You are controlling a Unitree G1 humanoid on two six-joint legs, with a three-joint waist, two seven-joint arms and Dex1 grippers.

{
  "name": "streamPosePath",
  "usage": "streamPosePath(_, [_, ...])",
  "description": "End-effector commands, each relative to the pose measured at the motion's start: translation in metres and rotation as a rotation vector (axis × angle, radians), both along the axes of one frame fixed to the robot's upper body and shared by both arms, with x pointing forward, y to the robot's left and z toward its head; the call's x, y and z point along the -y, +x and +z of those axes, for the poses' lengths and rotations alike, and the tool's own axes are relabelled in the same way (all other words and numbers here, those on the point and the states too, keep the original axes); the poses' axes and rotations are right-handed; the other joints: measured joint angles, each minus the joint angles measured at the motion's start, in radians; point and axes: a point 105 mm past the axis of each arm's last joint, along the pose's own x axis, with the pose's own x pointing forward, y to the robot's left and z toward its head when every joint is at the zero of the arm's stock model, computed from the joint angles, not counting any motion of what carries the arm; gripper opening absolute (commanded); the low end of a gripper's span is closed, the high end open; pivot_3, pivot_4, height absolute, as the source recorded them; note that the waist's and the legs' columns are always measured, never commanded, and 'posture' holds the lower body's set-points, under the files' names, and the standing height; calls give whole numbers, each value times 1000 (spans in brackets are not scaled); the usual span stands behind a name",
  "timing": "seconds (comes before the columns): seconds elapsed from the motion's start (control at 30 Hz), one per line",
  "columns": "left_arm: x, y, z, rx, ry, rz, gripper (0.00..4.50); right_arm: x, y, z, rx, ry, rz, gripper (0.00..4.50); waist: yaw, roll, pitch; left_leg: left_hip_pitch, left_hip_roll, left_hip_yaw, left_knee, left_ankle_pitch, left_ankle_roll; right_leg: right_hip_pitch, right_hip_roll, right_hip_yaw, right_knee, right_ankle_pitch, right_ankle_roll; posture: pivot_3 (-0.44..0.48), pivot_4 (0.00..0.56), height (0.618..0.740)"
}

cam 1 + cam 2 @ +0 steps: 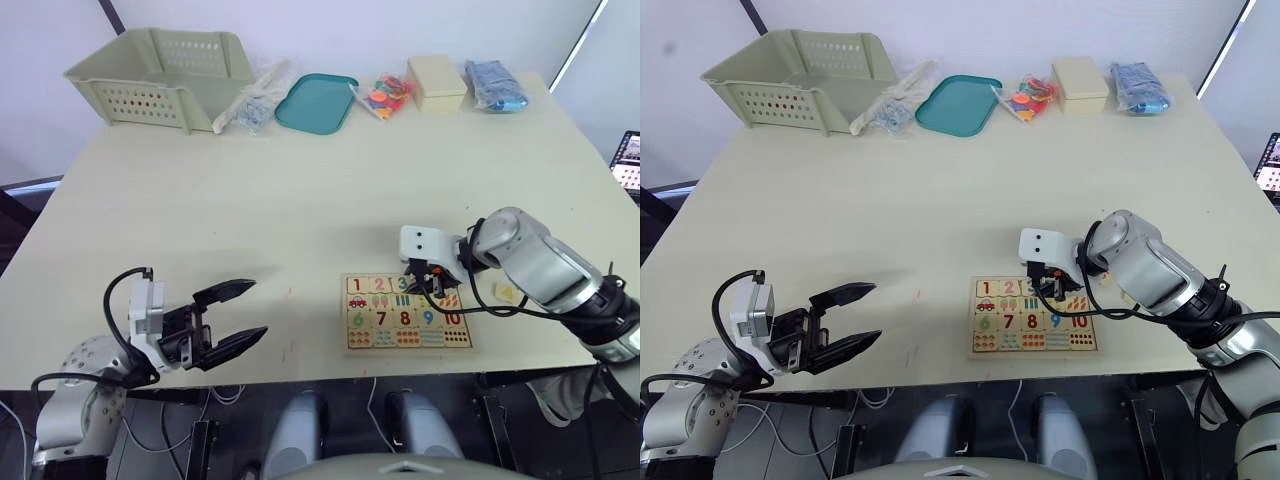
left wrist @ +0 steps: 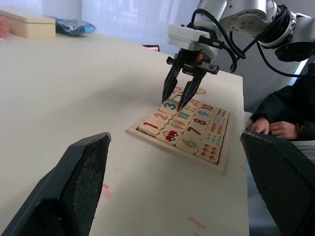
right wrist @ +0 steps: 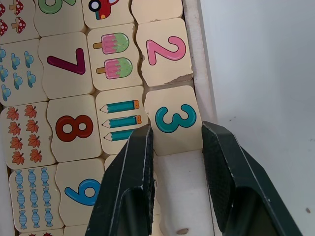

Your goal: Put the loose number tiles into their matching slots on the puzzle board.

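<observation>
2 pincers: right pincer (image 3: 174, 142) grips tile 3 (image 3: 173, 119) on puzzle board (image 1: 408, 345); left pincer (image 1: 240, 313) hangs well apart.

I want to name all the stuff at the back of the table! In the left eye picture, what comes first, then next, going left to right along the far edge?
Green basket → clear bag of bits → teal tray → bag of colourful pieces → cream box → blue packet.

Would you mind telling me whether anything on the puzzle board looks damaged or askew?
On the puzzle board, the 2 tile has a chipped lower edge beside the frame. The 3 tile lies in its slot gripped between the right hand's fingers. Nothing else stands out.
</observation>
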Motion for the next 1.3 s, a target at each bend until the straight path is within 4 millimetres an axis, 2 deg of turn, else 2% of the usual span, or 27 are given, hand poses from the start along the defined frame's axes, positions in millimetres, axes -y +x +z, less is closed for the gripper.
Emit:
streamPosePath(0.03, [1, -1, 10, 54, 17, -9, 4500, -3, 0, 5, 17, 1, 20, 869, 0, 0, 0, 0, 0, 0, 0, 0, 0, 0, 0, 0, 0, 0, 0, 0, 150, 740])
streamPosePath(0.77, [3, 1, 10, 56, 16, -17, 4500, -5, 0, 7, 22, 15, 26, 869, 0, 0, 0, 0, 0, 0, 0, 0, 0, 0, 0, 0, 0, 0, 0, 0, 150, 740])
streamPosePath(0.8, [3, 1, 10, 55, 16, -16, 4500, -5, 0, 7, 22, 15, 27, 1906, 0, 0, 0, 0, 0, 0, 0, 0, 0, 0, 0, 0, 0, 0, 0, 0, 150, 740])
streamPosePath(0.83, [2, 0, 10, 55, 17, -16, 4500, -5, 0, 7, 23, 16, 27, 2311, 0, 0, 0, 0, 0, 0, 0, 0, 0, 0, 0, 0, 0, 0, 0, 0, 150, 740])
streamPosePath(0.87, [2, 0, 10, 55, 17, -16, 4500, -6, 0, 7, 22, 17, 27, 2988, 0, 0, 0, 0, 0, 0, 0, 0, 0, 0, 0, 0, 0, 0, 0, 0, 150, 740])
streamPosePath(0.9, [2, 0, 10, 54, 17, -16, 4500, -6, 0, 7, 22, 18, 28, 3254, 0, 0, 0, 0, 0, 0, 0, 0, 0, 0, 0, 0, 0, 0, 0, 0, 150, 740])
streamPosePath(1.0, [1, -1, 10, 54, 17, -15, 4500, -6, 0, 8, 23, 20, 29, 4480, 0, 0, 0, 0, 0, 0, 0, 0, 0, 0, 0, 0, 0, 0, 0, 0, 150, 740])
streamPosePath(1.17, [1, -1, 9, 53, 17, -12, 4500, -6, -1, 13, 31, 43, 31, 4480, 0, 0, 0, 0, 0, 0, 0, 0, 0, 0, 0, 0, 0, 0, 0, 0, 150, 740])
streamPosePath(1.3, [1, -1, 9, 54, 16, -10, 4500, -14, -15, 29, -9, 206, 75, 4480, 1, 0, 0, 0, 0, 0, 0, 0, 0, 0, 0, 0, 0, 0, 0, 0, 150, 740])
